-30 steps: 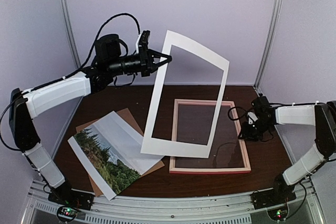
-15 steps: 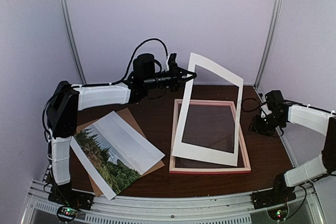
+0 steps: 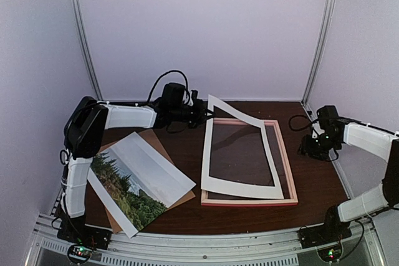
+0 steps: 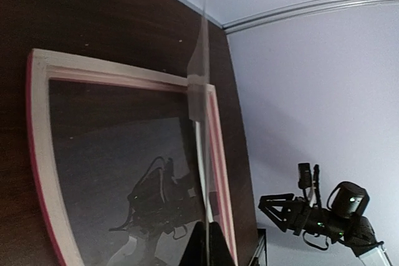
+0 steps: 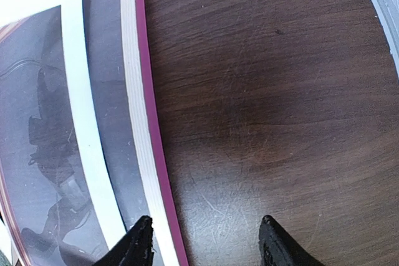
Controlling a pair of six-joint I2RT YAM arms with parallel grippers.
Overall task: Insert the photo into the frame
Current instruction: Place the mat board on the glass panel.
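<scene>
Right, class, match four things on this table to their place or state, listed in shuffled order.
1 photo
2 white mat
3 frame
4 right gripper

A open, over the tabletop
B lying on the brown backing board
C pinched at a far corner by the left gripper
D flat under the white mat

Pairs: 1-B, 2-C, 3-D, 4-A

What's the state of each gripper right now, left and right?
left gripper: closed on the far corner of the white mat.
right gripper: open, empty, beside the frame.
</scene>
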